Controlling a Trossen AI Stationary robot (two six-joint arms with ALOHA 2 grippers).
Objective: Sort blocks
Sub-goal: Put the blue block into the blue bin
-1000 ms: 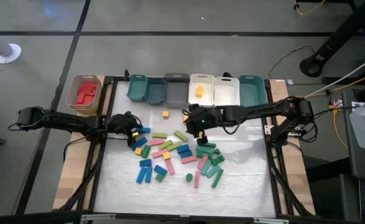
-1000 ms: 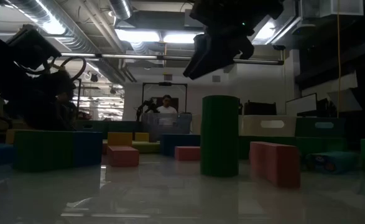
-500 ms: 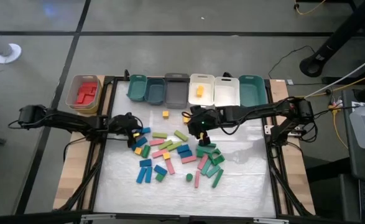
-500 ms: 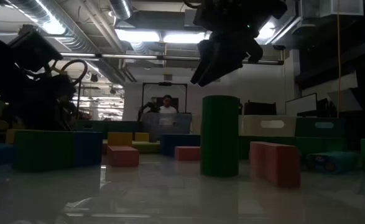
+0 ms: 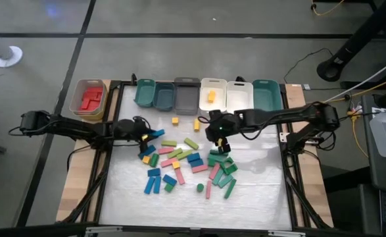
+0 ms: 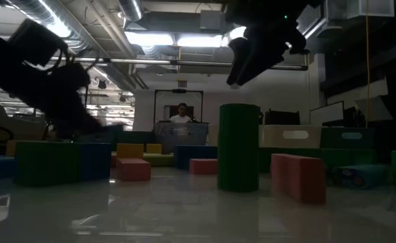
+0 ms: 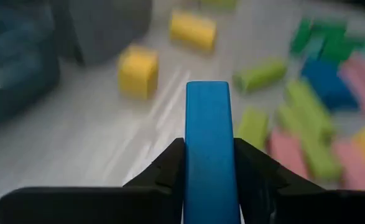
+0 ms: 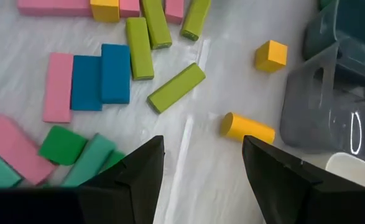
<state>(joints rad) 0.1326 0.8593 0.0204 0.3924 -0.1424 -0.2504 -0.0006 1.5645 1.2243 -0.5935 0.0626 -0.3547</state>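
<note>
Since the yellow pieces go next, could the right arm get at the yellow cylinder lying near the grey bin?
Probably yes: the right hand is open and empty, the yellow cylinder lies alone on bare table just ahead, apart from the grey bin.

Blocks [image 5: 183,164]: blue, green, lime, pink, yellow bars and cubes scattered mid-tabletop. Blue bar [image 7: 208,149] gripped lengthwise in left claw [image 7: 208,163]. Yellow cube [image 5: 175,120] and yellow cylinder [image 5: 196,124] lie apart near bins.

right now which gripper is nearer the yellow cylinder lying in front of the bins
Right. The right gripper hangs open just beside the yellow cylinder, on its pile side. The left gripper, shut on a blue bar, is farther off across the mat.
</note>
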